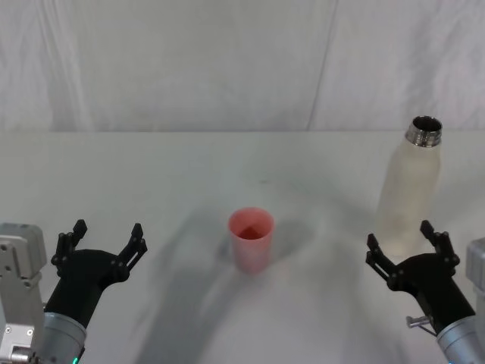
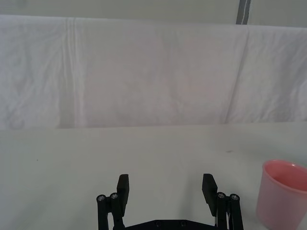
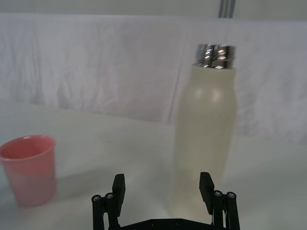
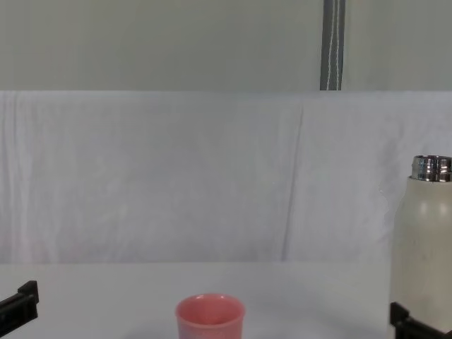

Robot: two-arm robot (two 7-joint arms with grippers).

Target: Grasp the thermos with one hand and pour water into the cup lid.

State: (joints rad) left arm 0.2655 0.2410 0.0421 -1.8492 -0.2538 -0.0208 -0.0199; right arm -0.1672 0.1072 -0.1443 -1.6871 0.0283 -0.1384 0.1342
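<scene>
Two grippers hover low over the counter (image 1: 174, 174), each spread wide and holding nothing. Right gripper (image 1: 408, 243) sits just before the upright thermos (image 1: 409, 189), near the counter's right edge; whether they touch cannot be told. Left gripper (image 1: 102, 241) sits near the left edge. Between them, the pink cup lid (image 1: 251, 239) stands upright. The head view shows the thermos's uncapped steel neck.

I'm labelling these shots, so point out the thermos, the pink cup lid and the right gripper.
thermos (image 1: 409, 189), head view, mid body.
cup lid (image 1: 251, 241), head view, outer wall.
right gripper (image 1: 407, 241), head view, between its open fingertips.
</scene>
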